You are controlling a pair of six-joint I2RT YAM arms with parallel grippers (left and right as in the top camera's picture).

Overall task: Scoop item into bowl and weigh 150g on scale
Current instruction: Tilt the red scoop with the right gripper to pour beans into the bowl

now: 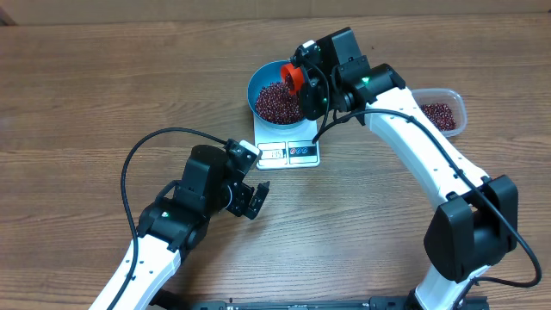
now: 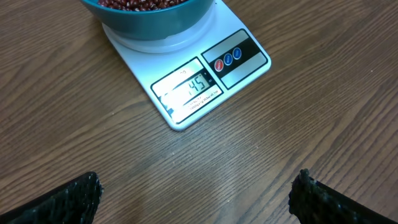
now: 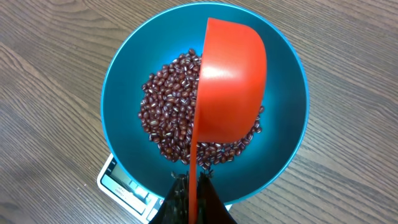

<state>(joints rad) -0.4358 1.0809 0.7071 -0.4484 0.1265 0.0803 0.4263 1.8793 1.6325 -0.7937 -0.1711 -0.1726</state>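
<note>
Pinching the orange scoop (image 3: pixel 230 93) by its handle, the tightly closed right gripper (image 3: pixel 193 200) held it tipped directly over the bowl (image 3: pixel 121 81) of beans (image 3: pixel 165 112).

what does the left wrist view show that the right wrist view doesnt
Only the left wrist view: readable digits on the display of the scale, its three round buttons, and the left fingers spread wide above bare table. Only the right wrist view: the orange scoop above the beans, its handle clamped in the right fingers, and the bowl's whole inside. Both: the blue bowl of beans sitting on the white scale, on wood.
</note>
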